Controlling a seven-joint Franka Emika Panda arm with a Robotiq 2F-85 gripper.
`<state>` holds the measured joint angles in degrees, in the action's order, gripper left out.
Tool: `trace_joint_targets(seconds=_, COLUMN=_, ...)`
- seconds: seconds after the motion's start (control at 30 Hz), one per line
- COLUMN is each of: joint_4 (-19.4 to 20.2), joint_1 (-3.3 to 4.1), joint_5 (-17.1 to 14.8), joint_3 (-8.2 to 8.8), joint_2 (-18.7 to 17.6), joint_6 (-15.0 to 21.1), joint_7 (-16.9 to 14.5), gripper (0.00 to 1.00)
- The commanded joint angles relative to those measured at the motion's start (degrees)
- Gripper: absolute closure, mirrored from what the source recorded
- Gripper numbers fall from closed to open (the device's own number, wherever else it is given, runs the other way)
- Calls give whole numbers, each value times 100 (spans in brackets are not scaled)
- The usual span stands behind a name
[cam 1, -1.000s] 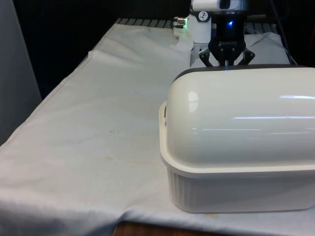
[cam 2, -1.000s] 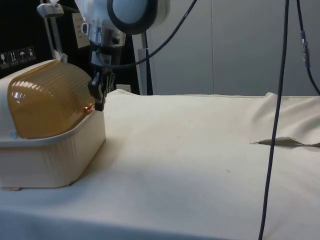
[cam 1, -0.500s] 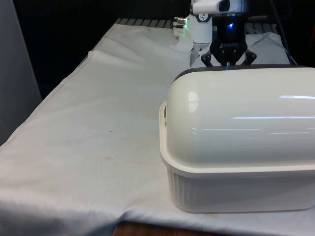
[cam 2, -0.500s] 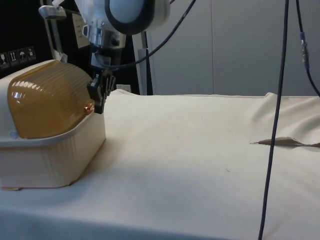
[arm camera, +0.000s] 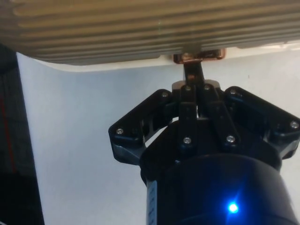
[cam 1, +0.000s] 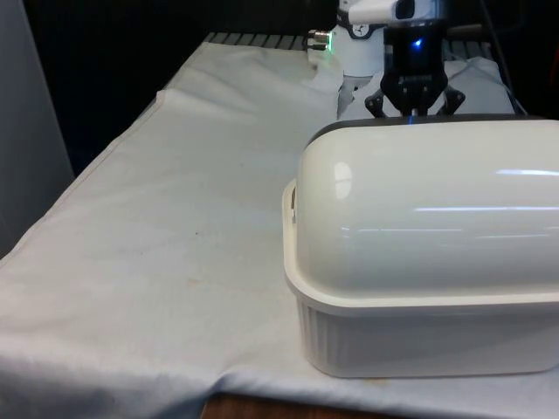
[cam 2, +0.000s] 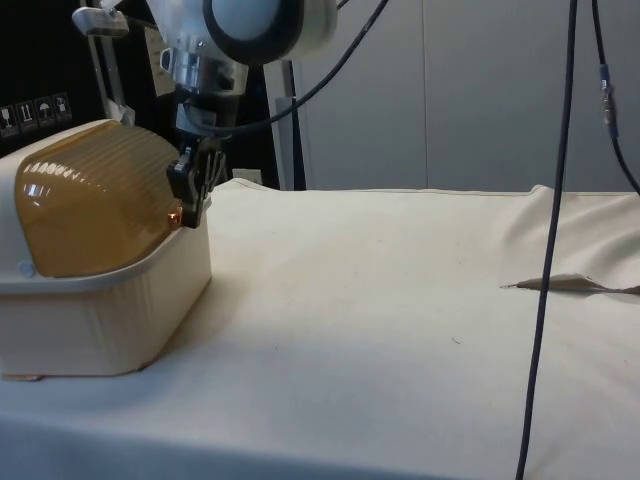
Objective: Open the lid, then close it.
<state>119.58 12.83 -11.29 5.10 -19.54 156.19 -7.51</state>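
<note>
A cream bread box stands at the front view's right, its domed roll-top lid [cam 1: 428, 209] shut over the ribbed base [cam 1: 419, 336]. From the side the lid [cam 2: 90, 200] looks amber and ribbed above the base [cam 2: 110, 320]. My black gripper [cam 1: 416, 98] sits behind the lid's far edge. In the side view the gripper [cam 2: 188, 203] hangs at the lid's lower front edge. In the wrist view the gripper [arm camera: 193, 70] is shut, its tips touching the small copper handle tab [arm camera: 199, 56] under the ribbed lid [arm camera: 140, 28].
White cloth [cam 2: 380, 300] stretches away from the box, with a raised fold [cam 2: 570, 283] at the far side. Black cables [cam 2: 545, 250] hang down in front of the side camera. The table's edge [cam 1: 113, 148] drops off at the front view's left.
The gripper has shifted slightly toward the lid's edge and a little to the front view's right. The lid has stayed shut.
</note>
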Motion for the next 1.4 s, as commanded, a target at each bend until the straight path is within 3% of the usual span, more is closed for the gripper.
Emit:
trace_joint_targets(seconds=0.0, joint_4=-29, joint_1=-17, joint_5=-63, joint_3=-57, joint_2=-6, joint_6=-34, joint_7=-29, gripper=100)
trace_joint_targets(seconds=0.33, joint_4=-74, joint_1=6, joint_5=0, joint_3=-74, joint_2=-46, joint_6=-6, joint_7=0, gripper=100)
trace_joint_targets(seconds=0.53, joint_4=-126, joint_1=69, joint_5=80, joint_3=-46, joint_2=-63, joint_6=52, joint_7=69, gripper=100)
trace_joint_targets(seconds=0.57, joint_4=-109, joint_1=23, joint_5=23, joint_3=-86, joint_2=-63, joint_6=23, joint_7=6, gripper=100)
trace_joint_targets(seconds=0.6, joint_4=-120, joint_1=74, joint_5=103, joint_3=-40, joint_2=-40, joint_6=63, joint_7=74, gripper=100)
trace_joint_targets(seconds=0.83, joint_4=-115, joint_1=57, joint_5=126, joint_3=-34, joint_2=126, joint_6=40, joint_7=46, gripper=100)
trace_joint_targets(seconds=0.87, joint_4=-132, joint_1=29, joint_5=57, joint_3=-80, joint_2=86, joint_6=29, joint_7=0, gripper=100)
trace_joint_targets(seconds=0.9, joint_4=-115, joint_1=57, joint_5=126, joint_3=-34, joint_2=149, joint_6=40, joint_7=46, gripper=100)
trace_joint_targets(seconds=1.37, joint_4=-212, joint_1=40, joint_5=97, joint_3=-52, joint_2=332, joint_6=103, joint_7=-6, gripper=100)
